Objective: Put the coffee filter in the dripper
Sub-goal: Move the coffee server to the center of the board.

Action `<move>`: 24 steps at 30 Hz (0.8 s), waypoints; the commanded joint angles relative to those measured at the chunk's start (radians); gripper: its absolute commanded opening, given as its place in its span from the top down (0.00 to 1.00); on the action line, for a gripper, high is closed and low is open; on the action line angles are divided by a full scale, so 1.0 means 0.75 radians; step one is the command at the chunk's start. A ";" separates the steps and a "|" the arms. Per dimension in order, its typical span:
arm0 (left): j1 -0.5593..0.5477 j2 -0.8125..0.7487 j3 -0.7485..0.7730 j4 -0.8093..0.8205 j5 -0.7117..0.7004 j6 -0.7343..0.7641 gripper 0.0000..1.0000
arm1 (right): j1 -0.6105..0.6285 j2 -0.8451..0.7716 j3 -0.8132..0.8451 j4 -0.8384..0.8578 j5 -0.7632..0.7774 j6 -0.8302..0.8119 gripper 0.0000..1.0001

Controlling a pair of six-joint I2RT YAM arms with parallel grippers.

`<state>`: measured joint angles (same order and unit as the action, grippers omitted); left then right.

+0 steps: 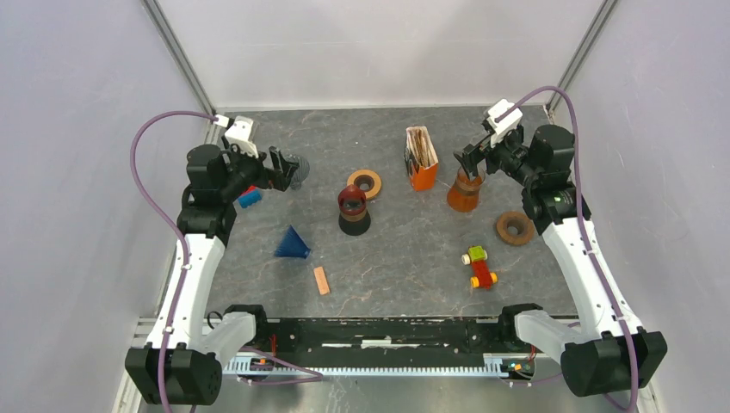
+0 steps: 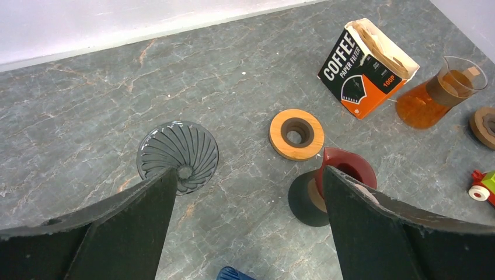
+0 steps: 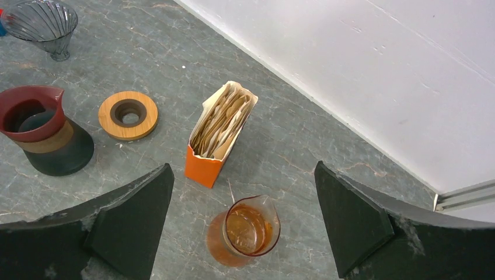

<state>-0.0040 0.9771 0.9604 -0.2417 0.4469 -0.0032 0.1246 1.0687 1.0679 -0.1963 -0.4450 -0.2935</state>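
The coffee filters are a brown paper stack in an open orange box (image 1: 420,157) (image 2: 366,67) (image 3: 220,131) standing at the back middle of the table. A clear grey ribbed glass dripper (image 2: 177,154) (image 3: 39,23) stands at the back left. My left gripper (image 1: 282,169) (image 2: 250,172) hovers open just beside it, holding nothing. A dark red carafe with a black lower part stands mid-table. My right gripper (image 1: 472,162) (image 3: 243,166) hangs open above an amber glass carafe (image 1: 464,191) (image 3: 245,230), right of the box.
A light wooden ring (image 1: 365,182) lies between the red carafe and the box, and a brown ring (image 1: 516,227) lies at the right. A blue cone (image 1: 293,243), a wooden block (image 1: 321,280), a toy car (image 1: 479,267) and a blue piece (image 1: 250,198) lie nearer.
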 commanded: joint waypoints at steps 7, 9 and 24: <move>0.003 -0.007 0.034 0.022 -0.135 -0.032 0.00 | 0.006 -0.016 -0.005 0.021 -0.021 -0.028 0.02; 0.003 -0.015 0.037 -0.005 -0.102 -0.016 0.00 | 0.005 -0.026 -0.018 0.018 -0.048 -0.042 0.02; -0.407 0.382 0.247 -0.323 -0.261 0.235 0.12 | 0.005 -0.111 -0.257 0.008 -0.250 -0.163 0.02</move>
<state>-0.2790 1.1454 1.0515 -0.3973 0.2955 0.1268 0.1246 1.0237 0.8982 -0.2039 -0.5961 -0.3820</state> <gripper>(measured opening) 0.911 0.979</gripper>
